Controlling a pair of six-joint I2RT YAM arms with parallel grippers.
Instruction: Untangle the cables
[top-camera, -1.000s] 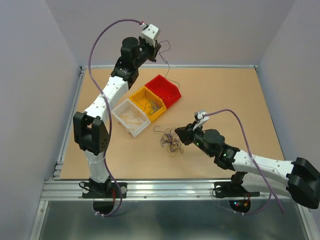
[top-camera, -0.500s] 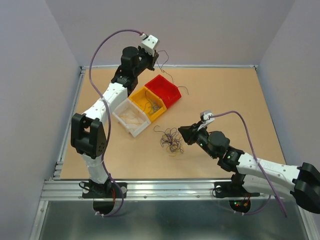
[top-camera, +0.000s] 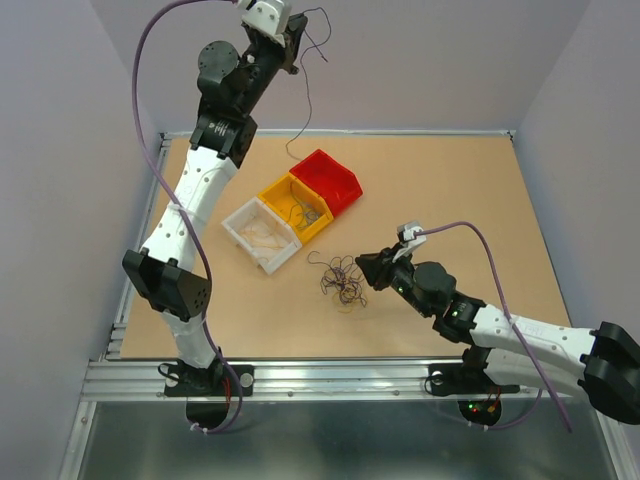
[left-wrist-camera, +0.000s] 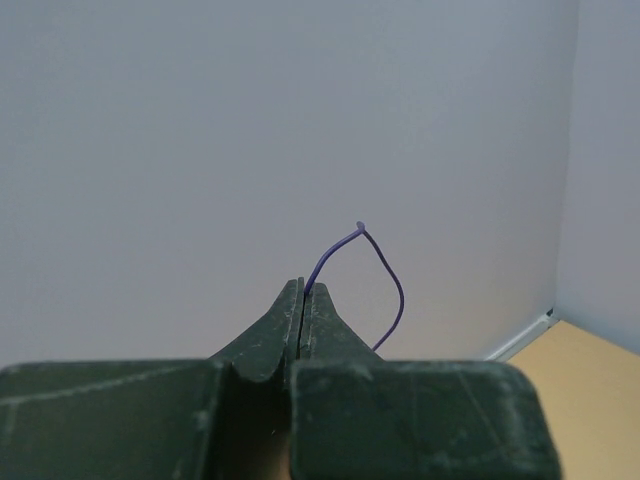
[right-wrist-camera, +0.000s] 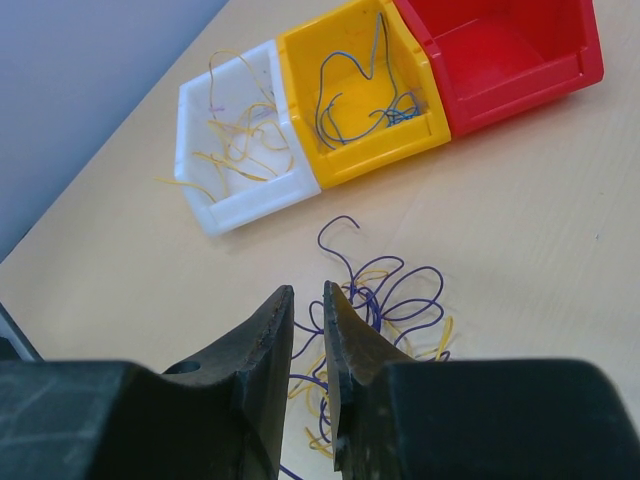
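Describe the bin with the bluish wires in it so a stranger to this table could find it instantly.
On the tan table, three small open bins form a diagonal row. It is the middle bin, between a white bin and a red bin. Alone among them it is yellow, with bluish wires inside.

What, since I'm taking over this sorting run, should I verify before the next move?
1. Grip: left fingers shut on the purple wire: ok.
2. Purple wire lifted apart from the clump: ok.
3. Wire's lower end clear of the red bin: cannot tell, too thin to trace.
4. Free arm: right fingers parted, holding nothing, just short of the clump: ok.
5. Space: red bin shows no wires inside: ok.
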